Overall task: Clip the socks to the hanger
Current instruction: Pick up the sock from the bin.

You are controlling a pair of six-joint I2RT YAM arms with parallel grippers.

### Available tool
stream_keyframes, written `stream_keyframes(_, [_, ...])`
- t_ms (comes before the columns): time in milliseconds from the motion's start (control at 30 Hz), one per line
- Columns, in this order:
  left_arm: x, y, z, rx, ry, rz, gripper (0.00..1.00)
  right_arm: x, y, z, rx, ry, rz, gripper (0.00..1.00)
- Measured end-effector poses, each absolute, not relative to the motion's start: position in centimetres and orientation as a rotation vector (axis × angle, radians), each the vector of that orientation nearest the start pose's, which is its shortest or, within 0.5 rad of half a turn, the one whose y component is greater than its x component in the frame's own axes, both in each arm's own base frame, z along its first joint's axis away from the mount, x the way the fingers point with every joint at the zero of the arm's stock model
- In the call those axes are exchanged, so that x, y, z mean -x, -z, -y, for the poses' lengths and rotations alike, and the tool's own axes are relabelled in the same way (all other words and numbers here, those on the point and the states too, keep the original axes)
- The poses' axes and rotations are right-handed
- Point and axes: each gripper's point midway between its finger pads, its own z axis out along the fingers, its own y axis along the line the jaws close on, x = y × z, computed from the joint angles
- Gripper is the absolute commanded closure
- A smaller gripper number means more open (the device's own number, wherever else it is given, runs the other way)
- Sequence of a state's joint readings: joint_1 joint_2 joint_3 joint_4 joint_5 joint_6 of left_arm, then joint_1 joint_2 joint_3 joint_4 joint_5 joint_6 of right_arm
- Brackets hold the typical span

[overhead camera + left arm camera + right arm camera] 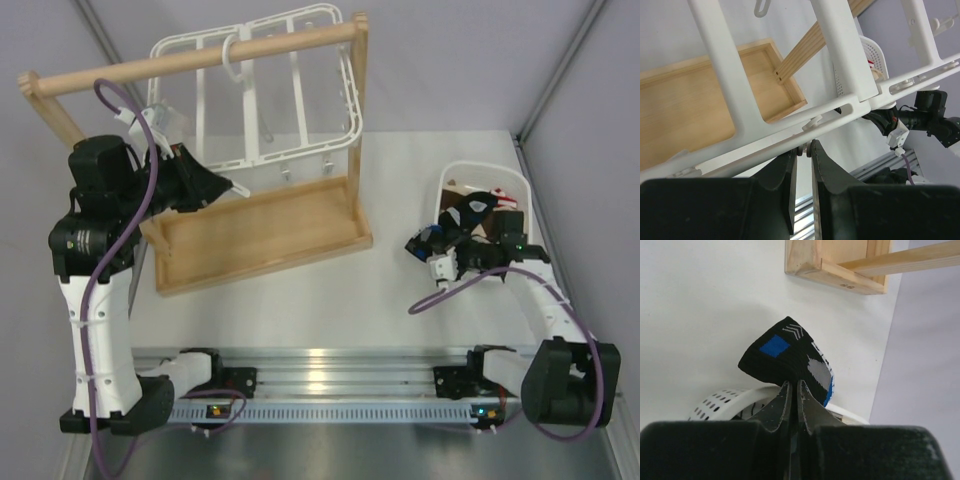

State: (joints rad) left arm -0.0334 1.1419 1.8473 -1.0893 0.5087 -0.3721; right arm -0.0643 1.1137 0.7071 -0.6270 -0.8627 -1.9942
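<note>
One sock [785, 357] juts straight out from the clamped right end effector [794, 388].

Light wooden stand [190, 59] sat toward the left of the white table [300, 300], turned a bit askew. It had a round top rail across two uprights and a shallow tray-style base [270, 230] (pale wood, raised lip all round). A white perforated basket [478, 165] stood well apart on the right, near the wall. A ribbed metal rail [340, 385] ran along the near edge.
</note>
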Motion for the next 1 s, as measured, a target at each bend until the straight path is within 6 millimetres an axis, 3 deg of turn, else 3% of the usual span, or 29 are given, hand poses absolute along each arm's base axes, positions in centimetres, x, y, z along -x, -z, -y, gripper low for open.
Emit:
stream_keyframes(100, [-24.4,-44.0,10.7,-0.009,0.763,-1.980,0.81,-29.2,-14.6,-9.1,1.911,0.032,-0.967,1.00])
stream_keyframes(233, [-24.4,-44.0,10.7,-0.010,0.765,-1.980,0.81,-30.7,-18.2,-9.2,1.893,0.118,-0.896,1.00])
stream_keyframes(333, [-24.4,-44.0,10.7,-0.011,0.764,-1.980,0.81,-32.0,-21.8,-9.1,1.867,0.205,-0.842,1.00])
stream_keyframes(467, [-24.3,-44.0,10.8,-0.011,0.766,-1.980,0.81,-33.5,-26.6,-8.8,1.738,0.226,-0.912,1.00])
stream_keyframes(600, [-24.3,-44.0,10.8,-0.014,0.770,-1.980,0.81,-34.5,-32.6,-8.7,1.556,0.192,-1.001,1.00])
stream_keyframes(733, [-24.3,-44.0,10.8,-0.016,0.772,-1.980,0.81,-34.2,-37.6,-9.1,1.392,0.121,-1.039,1.00])
stream_keyframes(1000, [-24.3,-44.0,10.9,-0.018,0.775,-1.980,0.81,-31.6,-42.9,-10.8,1.188,-0.101,-1.071,1.00])
